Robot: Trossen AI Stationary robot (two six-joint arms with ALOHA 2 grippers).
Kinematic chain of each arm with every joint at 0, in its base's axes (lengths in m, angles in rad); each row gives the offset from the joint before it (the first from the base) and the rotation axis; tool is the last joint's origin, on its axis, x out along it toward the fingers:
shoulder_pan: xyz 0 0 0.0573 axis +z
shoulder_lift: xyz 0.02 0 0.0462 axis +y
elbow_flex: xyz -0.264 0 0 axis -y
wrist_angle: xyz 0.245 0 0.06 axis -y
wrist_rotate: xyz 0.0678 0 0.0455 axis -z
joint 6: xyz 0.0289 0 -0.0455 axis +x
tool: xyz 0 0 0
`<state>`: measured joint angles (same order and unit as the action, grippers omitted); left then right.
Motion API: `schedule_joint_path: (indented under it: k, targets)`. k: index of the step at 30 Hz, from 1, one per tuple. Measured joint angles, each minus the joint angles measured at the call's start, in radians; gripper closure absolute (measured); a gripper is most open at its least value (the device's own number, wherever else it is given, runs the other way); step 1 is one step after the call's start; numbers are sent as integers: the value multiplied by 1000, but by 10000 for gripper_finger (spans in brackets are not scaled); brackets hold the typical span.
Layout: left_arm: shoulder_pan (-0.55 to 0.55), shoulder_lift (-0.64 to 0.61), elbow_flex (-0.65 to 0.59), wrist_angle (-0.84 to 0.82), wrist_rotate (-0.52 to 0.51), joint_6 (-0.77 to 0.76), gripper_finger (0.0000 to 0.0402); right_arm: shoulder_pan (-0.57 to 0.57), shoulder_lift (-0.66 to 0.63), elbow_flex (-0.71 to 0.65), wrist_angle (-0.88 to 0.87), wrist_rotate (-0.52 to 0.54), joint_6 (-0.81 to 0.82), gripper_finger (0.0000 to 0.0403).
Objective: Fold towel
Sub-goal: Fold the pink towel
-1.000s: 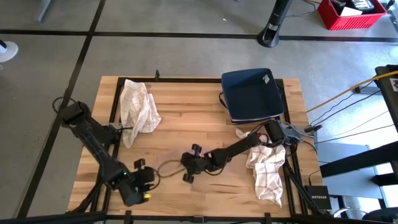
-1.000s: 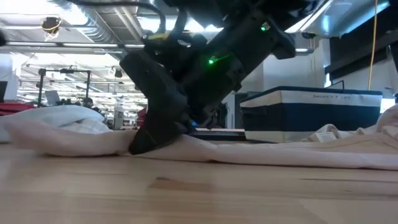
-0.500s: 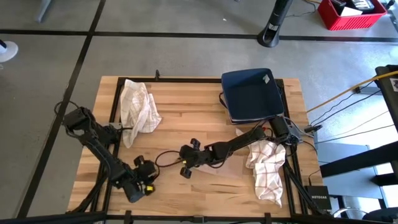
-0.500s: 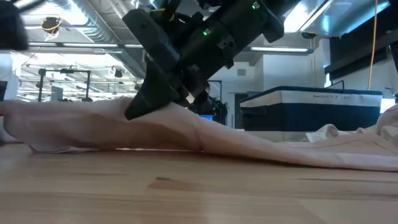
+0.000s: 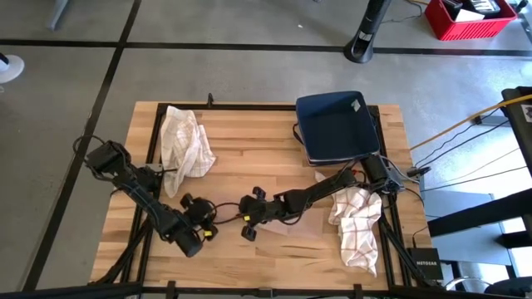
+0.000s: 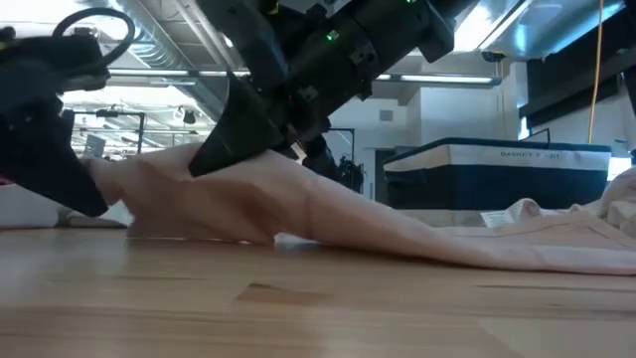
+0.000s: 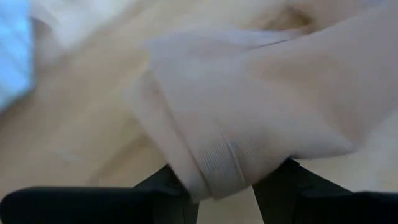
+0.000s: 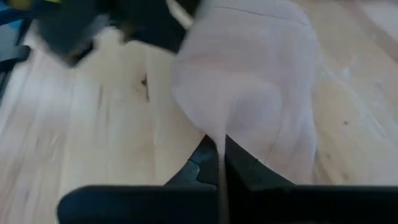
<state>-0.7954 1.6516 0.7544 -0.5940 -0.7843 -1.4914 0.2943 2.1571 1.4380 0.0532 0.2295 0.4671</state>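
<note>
A pale beige towel (image 6: pixel 328 214) lies across the near middle of the table (image 5: pixel 249 158), hardly distinct from the wood in the high view. My right gripper (image 5: pixel 247 218) is shut on the towel's left end and holds it raised. My left gripper (image 5: pixel 204 226) stands open just to the left of it, low over the wood. In the left wrist view a hemmed fold (image 7: pixel 214 171) of the towel lies between its two fingers. The towel's right part rests flat on the table. My right gripper pinches the towel's raised left end (image 8: pixel 219 134) between its two fingers, coming slanting down from the table's right. That end is lifted clear (image 6: pixel 214 164); the cloth slopes down from it to the table, drawn fairly smooth. My left gripper has the hemmed fold between its fingers (image 7: pixel 168 186); whether they touch it, I cannot tell.
A crumpled white checked towel (image 5: pixel 187 141) lies at the far left. Another checked towel (image 5: pixel 357 224) lies at the right edge. A navy bin (image 5: pixel 337 124) stands at the far right. Bare wood shows in the far middle.
My right gripper has risen, lifting the towel's left end off the table while the right part stayed down. My left gripper has come down and toward the right gripper, rolling its wrist, until the lifted end sits between its open fingers.
</note>
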Motion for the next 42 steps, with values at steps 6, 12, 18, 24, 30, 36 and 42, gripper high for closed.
schedule_joint_path:
  k: [6, 12, 18, 24, 30, 36, 42]
  targets:
    - [23, 0, 0, -164, -23, 41, 286, 1, -1, 0, 2, -33, -15, 400]
    - [36, -8, 0, -197, -74, 117, 286, 1, -1, 0, 2, -47, -30, 400]
    - [4, -66, 62, -216, -161, 158, 286, 8, -1, 0, 3, -66, -81, 400]
    - [1, -109, 95, -190, -182, 278, 286, 20, 0, 0, 5, -66, -136, 400]
    - [13, -108, 95, -160, -182, 337, 286, 21, 22, 2, 4, -93, -184, 400]
    - [46, -108, 95, -62, -182, 482, 286, 21, 46, 2, 7, -101, -196, 399]
    - [13, -107, 124, -52, -28, 510, 286, 33, 60, 1, 2, -182, -248, 399]
